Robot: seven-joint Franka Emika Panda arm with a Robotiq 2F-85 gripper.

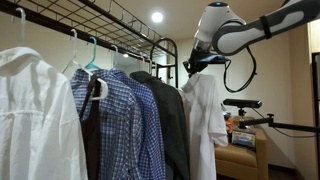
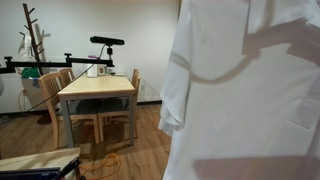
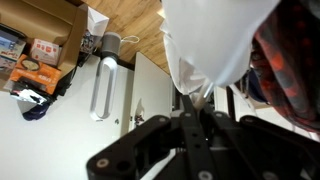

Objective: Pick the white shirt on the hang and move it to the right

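gripper (image 1: pixel 192 64): pinched shut on the top of the white shirt (image 1: pixel 205 112) | shirt: hangs straight down under the gripper, long side up and down, just past the end of the rack (image 1: pixel 120 18), beside the dark shirt (image 1: pixel 170 115) | next, I think: slide sideways, away from the other shirts

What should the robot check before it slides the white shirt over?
1. Pincer is up at the collar of the white shirt: ok.
2. Pincer is shut on the hanger: cannot tell, cloth hides it.
3. Hanger is hooked on the rack: no.
4. White shirt hangs straight down: ok.
5. White shirt is apart from the dark jacket: cannot tell, they hang very close.
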